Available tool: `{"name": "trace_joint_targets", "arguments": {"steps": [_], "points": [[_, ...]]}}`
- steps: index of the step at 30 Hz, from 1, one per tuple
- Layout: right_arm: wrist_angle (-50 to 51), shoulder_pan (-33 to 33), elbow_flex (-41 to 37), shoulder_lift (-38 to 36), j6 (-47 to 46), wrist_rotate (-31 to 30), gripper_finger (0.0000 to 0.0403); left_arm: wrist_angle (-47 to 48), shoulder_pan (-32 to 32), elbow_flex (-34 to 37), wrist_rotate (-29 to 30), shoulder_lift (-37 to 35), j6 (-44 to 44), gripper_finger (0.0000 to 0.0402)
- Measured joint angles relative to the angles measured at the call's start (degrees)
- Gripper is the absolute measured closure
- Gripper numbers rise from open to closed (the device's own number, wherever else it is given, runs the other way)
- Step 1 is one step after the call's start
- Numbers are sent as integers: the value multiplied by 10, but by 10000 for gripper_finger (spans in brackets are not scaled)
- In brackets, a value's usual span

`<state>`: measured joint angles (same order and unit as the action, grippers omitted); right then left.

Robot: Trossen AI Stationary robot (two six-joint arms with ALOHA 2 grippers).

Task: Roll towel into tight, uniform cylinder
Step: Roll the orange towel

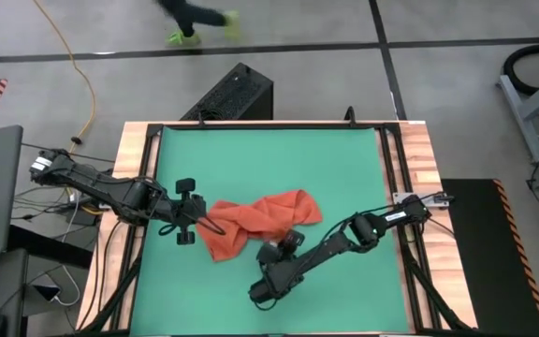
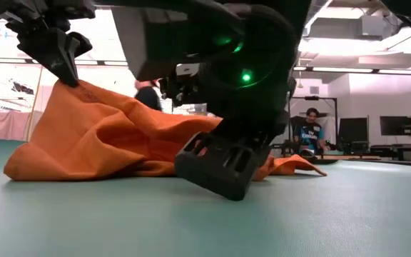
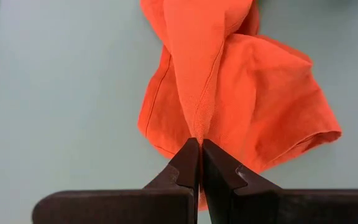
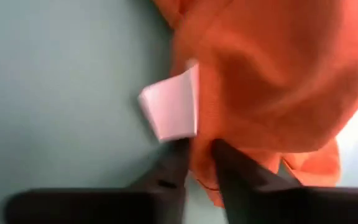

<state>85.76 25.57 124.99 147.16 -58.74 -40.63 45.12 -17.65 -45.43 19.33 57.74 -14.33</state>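
I see the towel (image 1: 255,223) bunched near mid-bench (image 1: 344,159), a bit toward the near edge. Left tool (image 1: 204,225) sits at the towel's left end, pinching a fold & holding it raised off the mat. Right tool (image 1: 284,245) is at the towel's near edge, fingers (image 4: 173,165) either side of the hem, just beside the tag (image 4: 171,111). A person (image 2: 309,132) sits behind the bench, well back in the room.

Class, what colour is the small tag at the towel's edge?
White; the tag on the orange-red towel shows best in the right wrist view.

free: green mat (image 1: 344,168) far half | blocked: towel (image 1: 260,217) mid-mat, likely bunched
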Motion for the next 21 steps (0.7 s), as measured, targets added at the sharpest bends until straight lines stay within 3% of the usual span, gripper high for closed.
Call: {"name": "trace_joint_targets", "arguments": {"steps": [1,3,9,14,17,21], "points": [[4,0,5,-2,5,1,365,0,0,0,0,0,0,401],[14,2,21,-4,17,1,387,1,0,0,-6,0,0,401],[41,36,85,-84,31,-6,397,0,0,0,-62,0,0,401],[42,56,87,-162,4,-78,399,8,-8,-6,-79,-7,-2,401],[43,44,89,-209,-6,-146,400,35,-11,-34,-46,-9,10,401],[42,4,87,-251,26,-206,401,67,-9,-81,77,-10,47,401]]}}
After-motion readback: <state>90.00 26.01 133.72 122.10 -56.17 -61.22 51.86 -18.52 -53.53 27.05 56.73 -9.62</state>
